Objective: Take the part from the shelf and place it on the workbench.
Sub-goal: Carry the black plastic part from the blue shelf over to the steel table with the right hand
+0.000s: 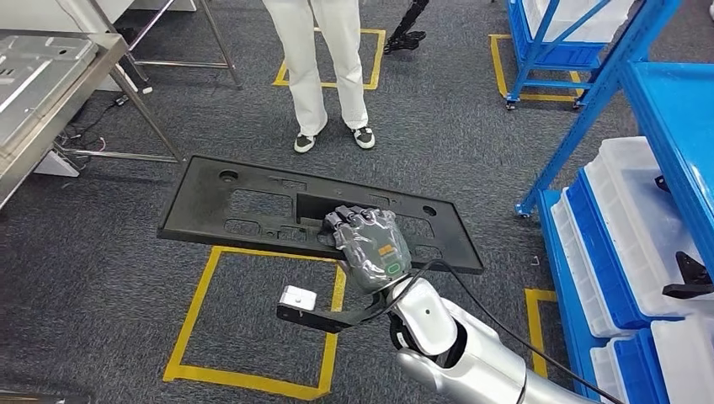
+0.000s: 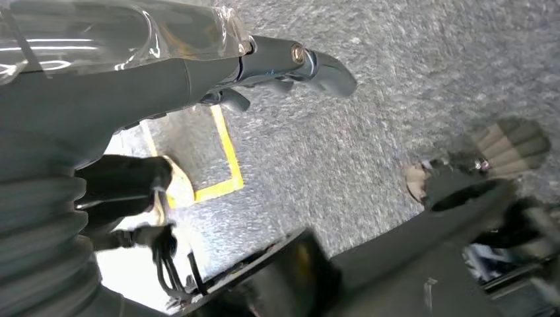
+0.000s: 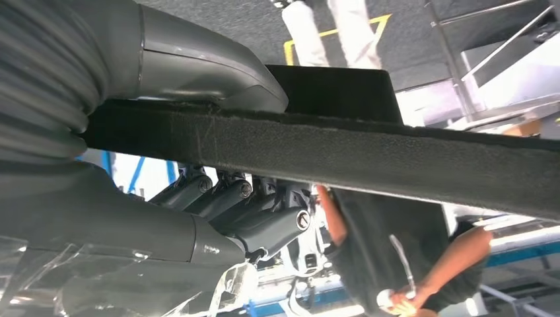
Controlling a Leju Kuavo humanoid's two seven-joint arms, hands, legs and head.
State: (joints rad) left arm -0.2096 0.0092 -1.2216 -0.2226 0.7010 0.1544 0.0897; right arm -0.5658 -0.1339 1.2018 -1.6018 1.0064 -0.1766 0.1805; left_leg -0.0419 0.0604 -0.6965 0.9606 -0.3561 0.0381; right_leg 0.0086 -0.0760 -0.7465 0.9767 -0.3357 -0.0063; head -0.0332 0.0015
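Observation:
The part (image 1: pixel 244 202) is a long flat black panel with cut-outs, held level above the grey carpet. My right hand (image 1: pixel 370 240) grips its near long edge around the middle. The right wrist view shows that hand (image 3: pixel 198 218) up close, with the thumb (image 3: pixel 198 66) lying on one face of the part (image 3: pixel 370 152) and the fingers (image 3: pixel 264 224) against the other. The metal workbench (image 1: pixel 50 101) stands at the far left. The blue shelf (image 1: pixel 674 101) stands on the right. My left hand (image 2: pixel 132 86) hangs over the floor, holding nothing, with its fingers apart.
A person in white trousers (image 1: pixel 324 67) stands just beyond the part. Yellow tape squares (image 1: pixel 253 316) mark the carpet. White bins (image 1: pixel 640 219) fill the blue shelf's lower levels. A second blue rack (image 1: pixel 547 50) stands at the back right. The same person's upper body appears below the part in the upside-down right wrist view.

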